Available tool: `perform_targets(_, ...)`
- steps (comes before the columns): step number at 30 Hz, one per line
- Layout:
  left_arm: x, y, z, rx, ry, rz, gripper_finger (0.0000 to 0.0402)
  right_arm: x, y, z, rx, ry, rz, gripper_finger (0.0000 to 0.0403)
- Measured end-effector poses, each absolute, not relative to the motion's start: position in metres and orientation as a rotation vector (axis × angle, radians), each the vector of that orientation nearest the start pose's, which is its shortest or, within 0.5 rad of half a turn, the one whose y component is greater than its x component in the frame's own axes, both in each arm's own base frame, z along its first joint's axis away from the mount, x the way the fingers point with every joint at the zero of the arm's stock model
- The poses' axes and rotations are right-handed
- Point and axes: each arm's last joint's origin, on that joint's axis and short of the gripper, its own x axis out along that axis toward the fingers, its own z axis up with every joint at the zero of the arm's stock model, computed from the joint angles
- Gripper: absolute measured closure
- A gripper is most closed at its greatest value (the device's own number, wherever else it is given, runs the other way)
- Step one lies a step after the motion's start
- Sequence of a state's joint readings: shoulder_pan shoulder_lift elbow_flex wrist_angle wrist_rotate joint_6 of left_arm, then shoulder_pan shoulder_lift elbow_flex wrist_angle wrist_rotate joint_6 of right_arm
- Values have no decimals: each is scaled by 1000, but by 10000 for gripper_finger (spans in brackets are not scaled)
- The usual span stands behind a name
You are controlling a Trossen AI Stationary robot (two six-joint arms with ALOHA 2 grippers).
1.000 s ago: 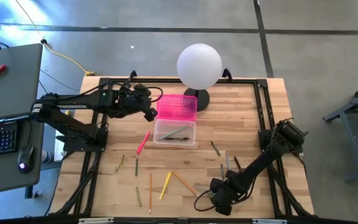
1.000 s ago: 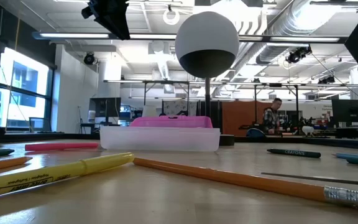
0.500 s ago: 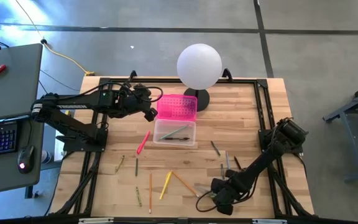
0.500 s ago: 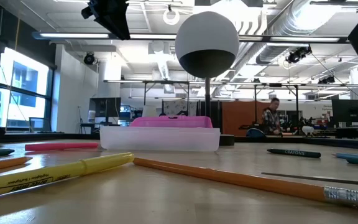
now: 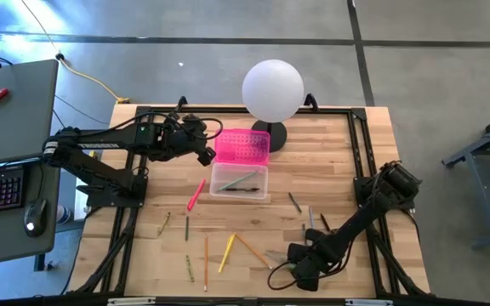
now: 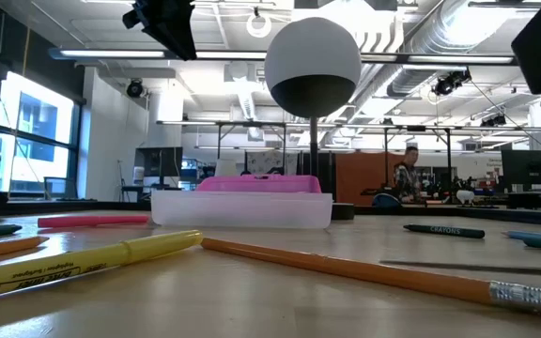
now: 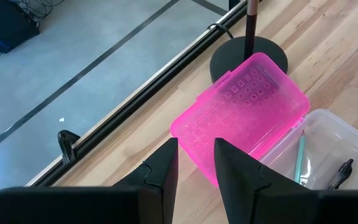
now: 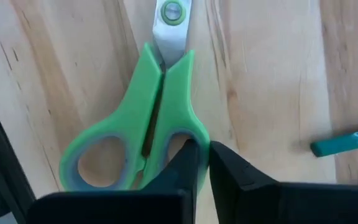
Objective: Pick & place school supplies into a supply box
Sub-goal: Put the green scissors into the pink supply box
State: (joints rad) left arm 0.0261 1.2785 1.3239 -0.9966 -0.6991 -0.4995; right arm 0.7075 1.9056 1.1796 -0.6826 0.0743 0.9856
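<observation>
The green-handled scissors lie flat on the wood by the table's near edge, blades shut. My right gripper is down on them, shut on one handle ring. The supply box stands mid-table, its clear base holding a green pencil and a dark pen. Its pink lid is folded open toward the far side. My left gripper is open and hovers above the lid's left corner, touching nothing. Pencils, a pink marker and a yellow marker lie scattered on the table. My right gripper pinches the rim of one green handle ring of the scissors. One finger stands in the ring's hole, the other outside it. The fingers come from above, at the handle end. The scissors lie flat on the table.
A white globe lamp stands on a dark foot just beyond the box's lid. Loose pencils lie right of the box and near the right arm. A black frame rims the table. A person shows far off in the room.
My right arm has shifted a little over the scissors. In the low view its dark bulk now reaches lower and farther into the picture's upper right. The left arm, the box and the loose supplies have kept still.
</observation>
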Motion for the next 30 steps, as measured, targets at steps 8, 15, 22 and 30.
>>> perform_targets(8, 238, 25, 354, -120, 716, 878, 268, 259, 193, 204, 174, 1132, -228, 395)
perform_targets(15, 237, 25, 355, -105, 716, 886, 268, 284, 130, 232, -167, 981, -334, 400)
perform_targets(22, 237, 26, 355, -61, 732, 879, 268, 321, 45, 217, -345, 1123, -337, 402)
perform_targets(30, 237, 25, 355, -39, 744, 867, 268, 351, -4, 237, -409, 950, -276, 402)
